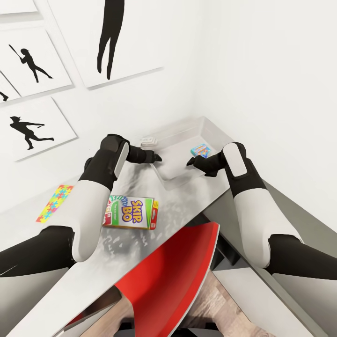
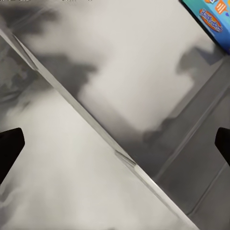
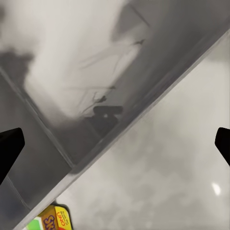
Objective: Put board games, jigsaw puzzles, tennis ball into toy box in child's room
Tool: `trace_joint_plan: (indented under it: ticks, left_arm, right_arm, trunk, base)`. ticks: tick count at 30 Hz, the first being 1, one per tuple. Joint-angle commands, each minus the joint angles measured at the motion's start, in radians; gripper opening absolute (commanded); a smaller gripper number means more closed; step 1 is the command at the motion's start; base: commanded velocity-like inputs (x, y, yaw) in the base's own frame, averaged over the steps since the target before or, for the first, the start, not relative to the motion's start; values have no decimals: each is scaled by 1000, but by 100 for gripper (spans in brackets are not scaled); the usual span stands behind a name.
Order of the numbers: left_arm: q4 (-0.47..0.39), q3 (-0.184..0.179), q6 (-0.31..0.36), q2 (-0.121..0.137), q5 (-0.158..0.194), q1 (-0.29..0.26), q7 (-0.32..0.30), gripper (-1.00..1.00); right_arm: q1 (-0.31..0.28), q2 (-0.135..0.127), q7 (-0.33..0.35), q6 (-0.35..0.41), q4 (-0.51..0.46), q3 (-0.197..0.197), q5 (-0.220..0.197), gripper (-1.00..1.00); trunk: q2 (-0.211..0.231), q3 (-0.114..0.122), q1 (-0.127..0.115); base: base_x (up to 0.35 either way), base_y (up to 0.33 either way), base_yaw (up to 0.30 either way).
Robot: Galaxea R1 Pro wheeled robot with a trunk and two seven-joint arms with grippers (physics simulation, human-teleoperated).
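Observation:
The light grey toy box (image 1: 174, 140) stands on the white table (image 1: 196, 201) against the wall corner. A blue-lidded board game (image 1: 201, 150) lies inside it, also caught at the edge of the left wrist view as the board game (image 2: 213, 17). The green-white Skip-Bo board game (image 1: 131, 213) lies on the table nearer me, beside my left forearm. A multicolour jigsaw puzzle (image 1: 55, 202) lies flat at the table's left. My left gripper (image 1: 157, 159) and right gripper (image 1: 191, 162) hover over the toy box's near end, both open with nothing between the fingers. The toy box's rim (image 2: 96, 124) crosses under the left gripper (image 2: 115, 139).
A red chair (image 1: 173, 276) stands pushed against the table's front edge, below the Skip-Bo box. A small white flat thing (image 1: 149, 141) sits at the toy box's far left rim, too small to identify. Silhouette pictures (image 1: 32, 126) hang on the left wall. A lower grey section (image 1: 299, 206) runs off right.

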Motion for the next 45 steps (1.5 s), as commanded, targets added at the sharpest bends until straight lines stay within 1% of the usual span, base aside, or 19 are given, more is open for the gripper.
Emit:
trace_joint_plan:
  ticks: [1, 17, 21, 24, 30, 45]
  left_arm:
    - [-1, 1, 1, -1, -10, -1, -9, 100]
    - [4, -3, -21, -1, -10, -1, -8, 100]
    - [18, -3, -27, -1, -11, -1, -8, 100]
    - [35, -4, -44, -1, -11, -1, -7, 100]
    - [46, -4, -57, -1, -11, -1, -7, 100]
    - [52, -5, -63, -1, -11, -1, -6, 100]
  right_arm:
    - [-1, 1, -11, 2, -1, -3, -10, 100]
    - [-1, 1, -10, 2, -1, -3, -10, 100]
    - [-1, 1, -11, 2, -1, -3, -10, 100]
    - [-1, 1, -10, 2, -1, -3, -10, 100]
    - [-1, 1, -11, 2, -1, -3, -10, 100]
    - [-1, 1, -11, 2, -1, -3, -10, 100]
  trunk:
    - [-2, -2, 1]
    - [-2, -2, 1]
    - [-2, -2, 1]
    - [-2, -2, 1]
    - [-2, -2, 1]
    - [-2, -2, 1]
  base:
    - [0, 0, 0]
    - [0, 0, 0]
    - [0, 0, 0]
    - [0, 0, 0]
    - [0, 0, 0]
    - [0, 0, 0]
